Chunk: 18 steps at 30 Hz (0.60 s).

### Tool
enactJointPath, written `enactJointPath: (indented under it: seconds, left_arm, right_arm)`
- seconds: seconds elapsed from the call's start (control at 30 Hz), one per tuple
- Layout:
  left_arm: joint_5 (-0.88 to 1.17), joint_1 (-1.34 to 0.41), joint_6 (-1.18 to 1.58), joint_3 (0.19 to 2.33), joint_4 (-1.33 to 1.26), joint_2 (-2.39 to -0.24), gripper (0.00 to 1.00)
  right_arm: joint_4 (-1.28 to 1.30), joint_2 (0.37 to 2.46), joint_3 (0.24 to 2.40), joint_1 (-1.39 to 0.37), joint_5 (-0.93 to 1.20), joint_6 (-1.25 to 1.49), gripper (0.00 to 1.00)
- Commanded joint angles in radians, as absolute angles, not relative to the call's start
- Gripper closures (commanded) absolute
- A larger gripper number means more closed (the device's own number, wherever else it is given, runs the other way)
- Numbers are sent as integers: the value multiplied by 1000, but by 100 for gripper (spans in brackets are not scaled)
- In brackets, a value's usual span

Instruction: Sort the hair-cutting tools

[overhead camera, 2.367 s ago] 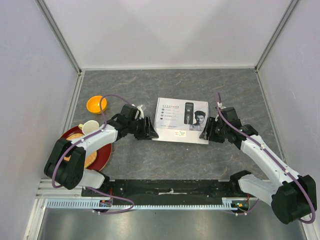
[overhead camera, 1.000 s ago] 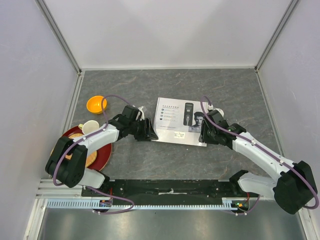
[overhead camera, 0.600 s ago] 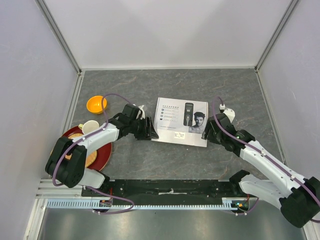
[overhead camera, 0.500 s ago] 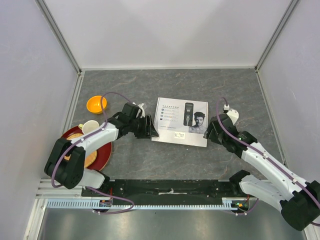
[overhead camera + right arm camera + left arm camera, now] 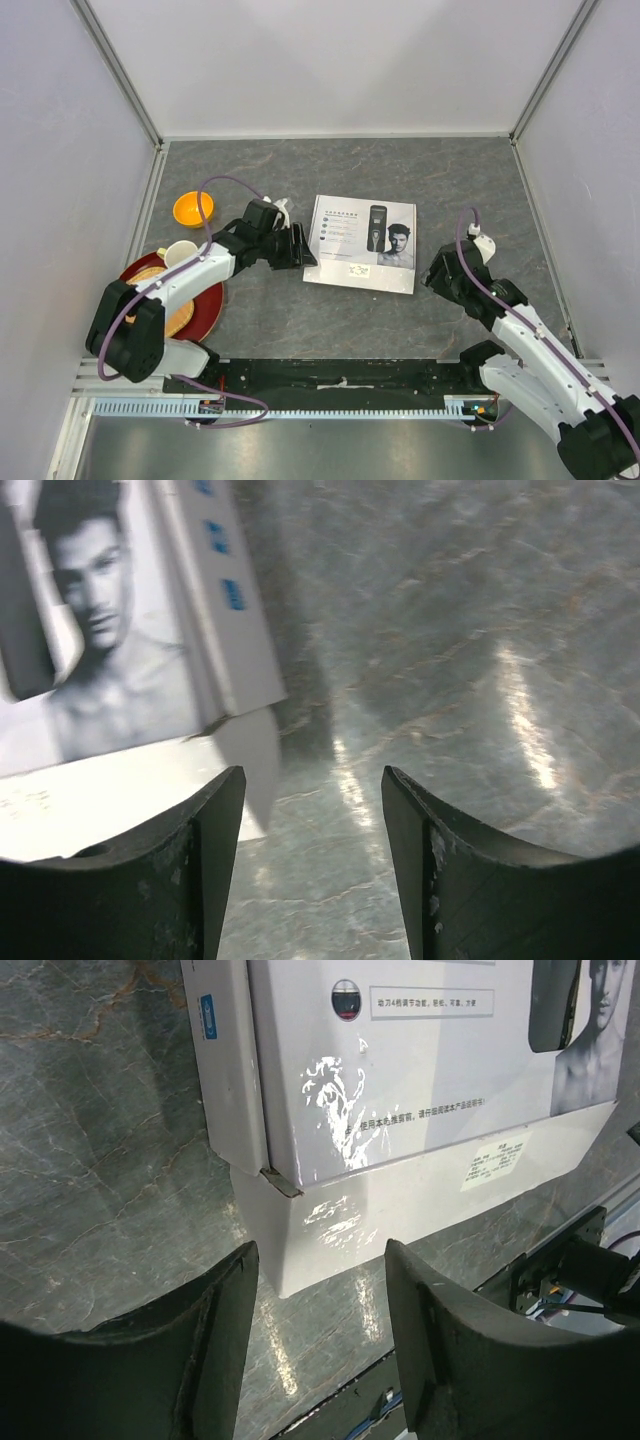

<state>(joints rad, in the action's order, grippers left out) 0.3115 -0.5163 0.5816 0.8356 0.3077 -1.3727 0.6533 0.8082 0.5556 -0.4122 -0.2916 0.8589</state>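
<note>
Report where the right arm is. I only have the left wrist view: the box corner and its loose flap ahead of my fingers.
Observer: The right gripper is open and empty, off the right end of the white box and apart from it.
Operator: Name what lies out to my left.
Observer: An orange bowl sits on the table left of the box, toward the back.
Operator: List anything nearer the bases.
Observer: A red plate lies by the left arm, with a cup at its far edge.
</note>
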Motion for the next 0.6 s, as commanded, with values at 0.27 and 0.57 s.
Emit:
enactJointPath:
  seconds: [0.27, 0.57]
  left_arm:
    - [291, -532, 554, 839, 253, -1445, 45]
    - [285, -545, 561, 816, 235, -1462, 58]
  right_arm:
    - [391, 827, 519, -408, 32, 778, 37]
    - [319, 916, 469, -410, 23, 770, 46]
